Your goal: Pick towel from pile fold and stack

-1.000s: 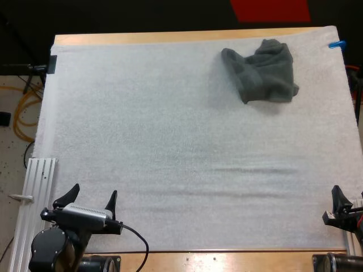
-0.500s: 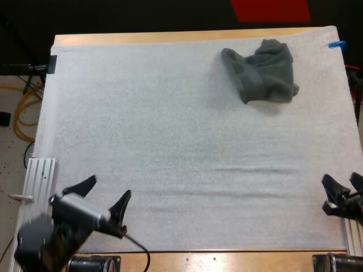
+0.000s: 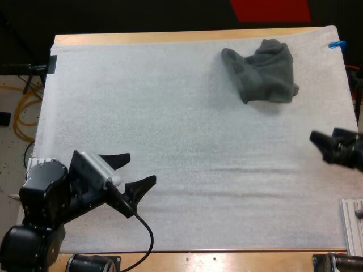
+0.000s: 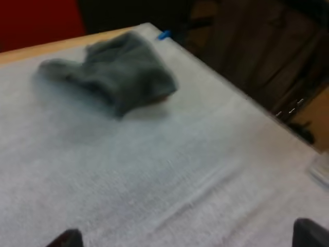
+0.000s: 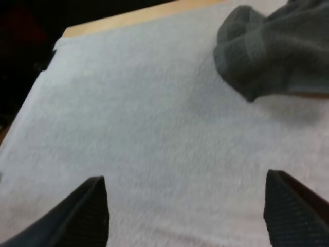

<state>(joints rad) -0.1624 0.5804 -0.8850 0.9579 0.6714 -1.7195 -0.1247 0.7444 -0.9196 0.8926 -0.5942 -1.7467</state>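
one crumpled towel [image 3: 262, 71] on white mat [image 3: 170, 113]. left end effector [image 3: 136, 170] spread, well apart from towel; right end effector [image 3: 323, 136] spread, nearer it.

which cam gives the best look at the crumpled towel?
High view: the whole towel from above, outline clear against the mat. Left wrist view sees it whole at a low slant; right wrist view catches part of it.

Noted left gripper [image 3: 140, 168] high at the near left, angled forward and to the right off the left arm [image 3: 42, 195], fingers spread wide, holding nothing. Noted right gripper [image 3: 324, 135] reaching in from the right edge, pointing left, fingers likewise apart, holding nothing.
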